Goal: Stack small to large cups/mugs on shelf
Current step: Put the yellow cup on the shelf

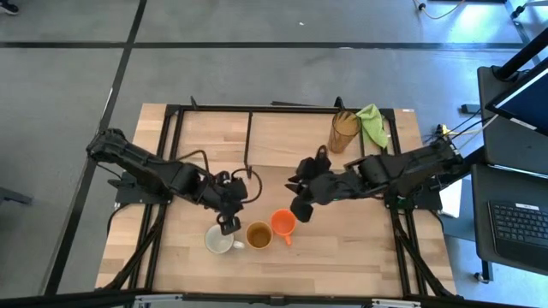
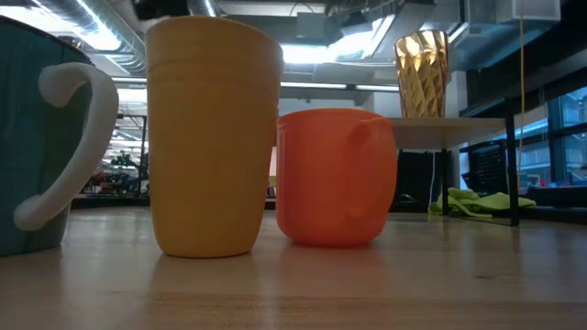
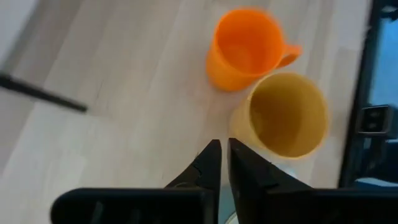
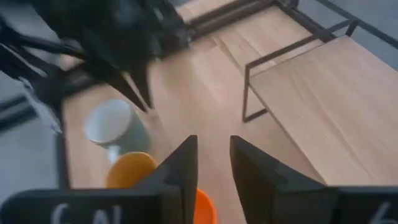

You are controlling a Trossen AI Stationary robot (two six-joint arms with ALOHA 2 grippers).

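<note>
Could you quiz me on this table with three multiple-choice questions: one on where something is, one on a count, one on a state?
1. Where does the amber tumbler stand?
A. on the shelf, by the green cloth
B. in the row of cups at the table's front
C. in the right gripper

2. How many cups stand in the front row on the tabletop?
A. one
B. three
C. five

3. How is the orange cup placed?
A. tipped on its side
B. upside down
C. upright, mouth up

Answers:
1 A: the high view shows it on the shelf's right end beside the cloth.
2 B: the white mug, the tan-yellow mug and the orange cup.
3 C: the left wrist view looks into its open mouth.
</note>
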